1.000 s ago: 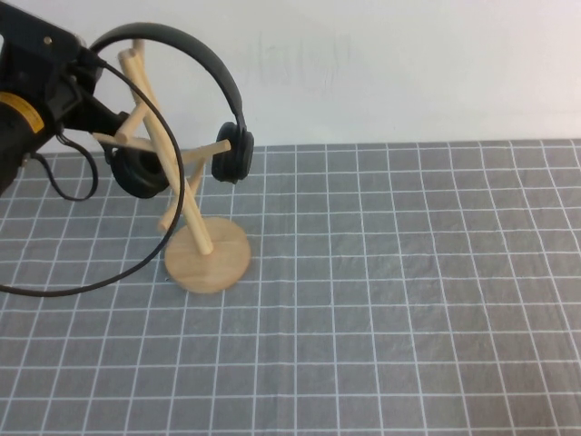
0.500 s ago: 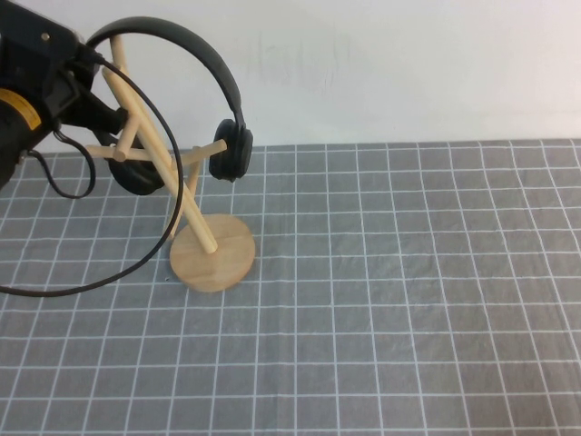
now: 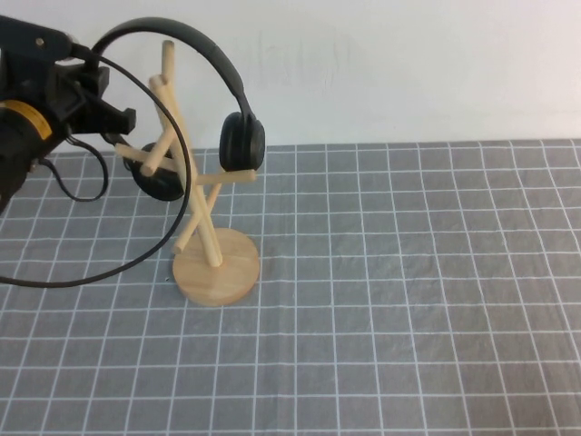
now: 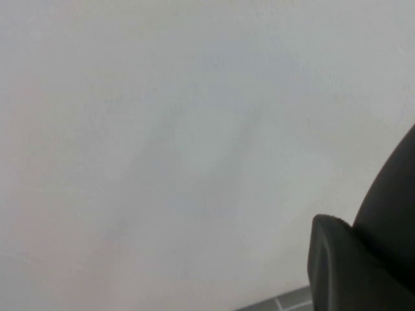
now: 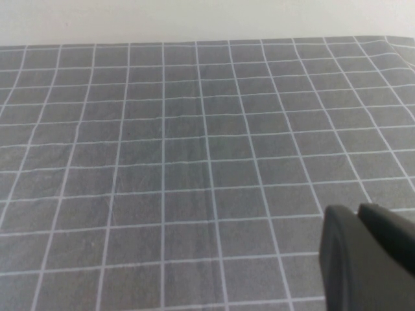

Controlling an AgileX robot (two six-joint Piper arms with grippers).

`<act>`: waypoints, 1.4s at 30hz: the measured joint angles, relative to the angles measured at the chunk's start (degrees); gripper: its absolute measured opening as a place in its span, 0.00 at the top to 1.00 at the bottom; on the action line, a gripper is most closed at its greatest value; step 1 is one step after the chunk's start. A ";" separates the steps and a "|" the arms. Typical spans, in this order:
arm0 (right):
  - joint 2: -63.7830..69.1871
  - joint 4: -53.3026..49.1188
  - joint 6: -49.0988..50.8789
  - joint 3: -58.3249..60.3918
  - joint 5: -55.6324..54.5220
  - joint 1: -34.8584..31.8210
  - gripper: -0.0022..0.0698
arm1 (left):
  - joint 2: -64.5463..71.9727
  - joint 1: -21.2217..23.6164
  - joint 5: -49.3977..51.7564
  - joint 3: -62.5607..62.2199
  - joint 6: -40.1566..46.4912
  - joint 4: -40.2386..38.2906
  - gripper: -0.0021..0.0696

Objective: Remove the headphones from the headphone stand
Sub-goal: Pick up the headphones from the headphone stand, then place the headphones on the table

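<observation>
The black headphones [image 3: 195, 50] arch over the top of the light wooden headphone stand [image 3: 201, 218] at the table's far left. One ear cup [image 3: 242, 143] sits just above a peg; the other [image 3: 162, 177] is behind a peg on the left side. My left gripper [image 3: 89, 65] is raised at the left end of the headband and is shut on it. In the left wrist view only one dark finger [image 4: 343, 265] and a dark shape beside it show against the wall. My right gripper [image 5: 355, 211] is shut and empty, low over bare cloth, out of the high view.
A thin black cable [image 3: 136, 254] loops from my left gripper and out of the high view at its left edge. Grey gridded cloth [image 3: 408, 291] covers the table. A white wall [image 3: 408, 64] stands close behind.
The headphones and my left gripper have shifted right. The stand has rocked and slid right with them, its trunk top swinging right. The near ear cup now sits above its peg.
</observation>
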 joint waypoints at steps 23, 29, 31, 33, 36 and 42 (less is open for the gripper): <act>0.00 0.00 0.00 0.00 0.00 0.00 0.98 | -14.29 0.00 -6.21 0.00 8.02 -11.20 0.89; 0.00 0.00 0.00 0.00 0.00 0.00 0.98 | -21.31 0.00 -5.30 0.00 19.61 -23.55 0.89; 0.00 0.00 0.00 0.00 0.00 0.00 0.98 | -25.03 0.00 -2.28 0.00 22.38 -32.01 0.89; 0.00 0.00 0.00 0.00 0.00 0.00 0.98 | -28.86 0.41 1.79 0.00 26.83 -40.02 0.89; 0.00 0.00 0.00 0.00 0.00 0.00 0.98 | -33.03 2.48 9.36 0.00 36.51 -51.09 0.89; 0.00 0.00 0.00 0.00 0.00 0.00 0.98 | -33.66 13.37 28.87 0.00 42.85 -66.51 0.89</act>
